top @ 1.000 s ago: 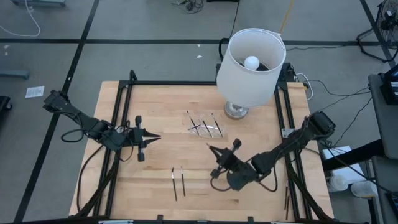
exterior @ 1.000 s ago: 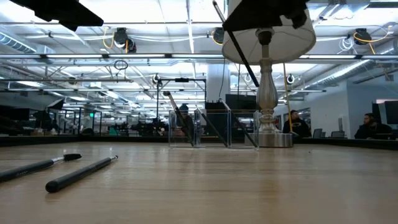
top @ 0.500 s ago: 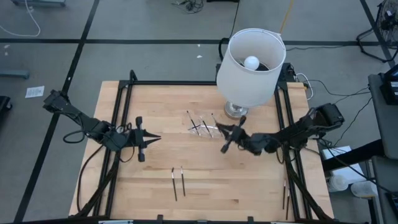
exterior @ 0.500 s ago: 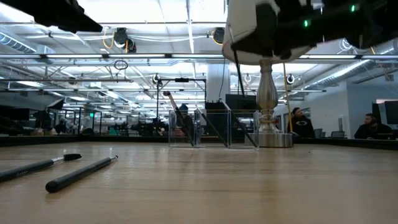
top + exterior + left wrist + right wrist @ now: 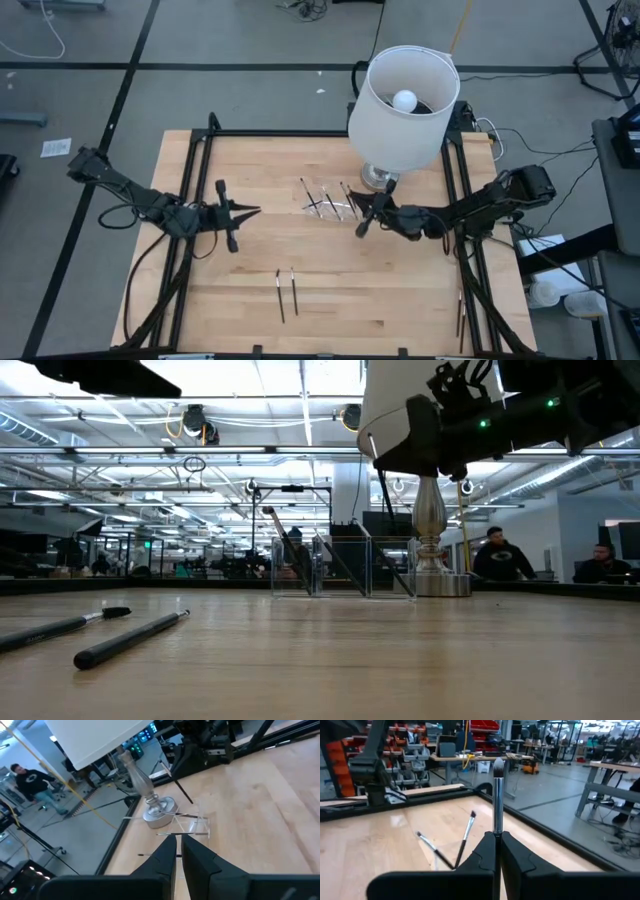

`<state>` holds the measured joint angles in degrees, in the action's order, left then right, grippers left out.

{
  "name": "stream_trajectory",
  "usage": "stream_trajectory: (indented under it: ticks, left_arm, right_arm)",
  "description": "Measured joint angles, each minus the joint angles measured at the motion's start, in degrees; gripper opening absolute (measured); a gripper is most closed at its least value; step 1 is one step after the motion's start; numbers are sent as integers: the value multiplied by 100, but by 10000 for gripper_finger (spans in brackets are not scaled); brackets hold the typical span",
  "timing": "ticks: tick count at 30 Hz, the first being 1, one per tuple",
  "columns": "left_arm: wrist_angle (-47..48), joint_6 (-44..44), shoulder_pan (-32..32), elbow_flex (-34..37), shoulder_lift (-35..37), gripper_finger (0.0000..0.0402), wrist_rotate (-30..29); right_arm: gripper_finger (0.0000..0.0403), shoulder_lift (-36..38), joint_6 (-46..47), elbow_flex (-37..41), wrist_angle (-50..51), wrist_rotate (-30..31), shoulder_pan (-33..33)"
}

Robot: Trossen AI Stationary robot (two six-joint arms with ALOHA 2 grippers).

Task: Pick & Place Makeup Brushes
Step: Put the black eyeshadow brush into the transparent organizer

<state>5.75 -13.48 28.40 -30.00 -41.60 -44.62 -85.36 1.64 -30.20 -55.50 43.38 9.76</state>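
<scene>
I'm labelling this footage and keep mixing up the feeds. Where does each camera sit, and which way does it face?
High view: above the table, looking straight down; both arms show, left gripper idle, right gripper by the clear organizer.
Low view: at table-top height, looking level across to the lamp; two brushes on the table lie near.
Left wrist view: behind the left gripper's fingers, facing the organizer and lamp.
Right wrist view: behind the shut right gripper, which holds a black-handled brush upright.
All four views show the organizer's brushes.

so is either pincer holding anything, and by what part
The right pincer grips a makeup brush by its handle, bristles pointing away. The left pincer holds nothing.
</scene>
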Motion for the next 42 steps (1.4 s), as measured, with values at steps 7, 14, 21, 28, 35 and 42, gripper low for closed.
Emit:
stream_trajectory:
  ticks: [7, 14, 21, 28, 35, 42]
  left_arm:
    - [-3, -128, -117, 0, 0, 37, 88]
    - [-327, -304, -89, 0, 0, 37, 586]
    - [-419, -153, -90, 0, 0, 37, 583]
    - [-410, -168, -90, 0, 0, 37, 577]
    - [-406, -149, -90, 0, 0, 37, 560]
    - [-399, -51, -90, -2, 0, 37, 562]
  right_arm:
    - [0, -4, 21, 0, 235, -2, -41]
    - [0, -4, -435, 0, -263, -247, -43]
    - [0, 2, -712, -143, -608, -310, 48]
    - [0, 55, 42, -1806, 2726, -5, 87]
    - [0, 7, 140, -1985, 3159, 244, 90]
    - [0, 7, -368, -897, 814, -149, -62]
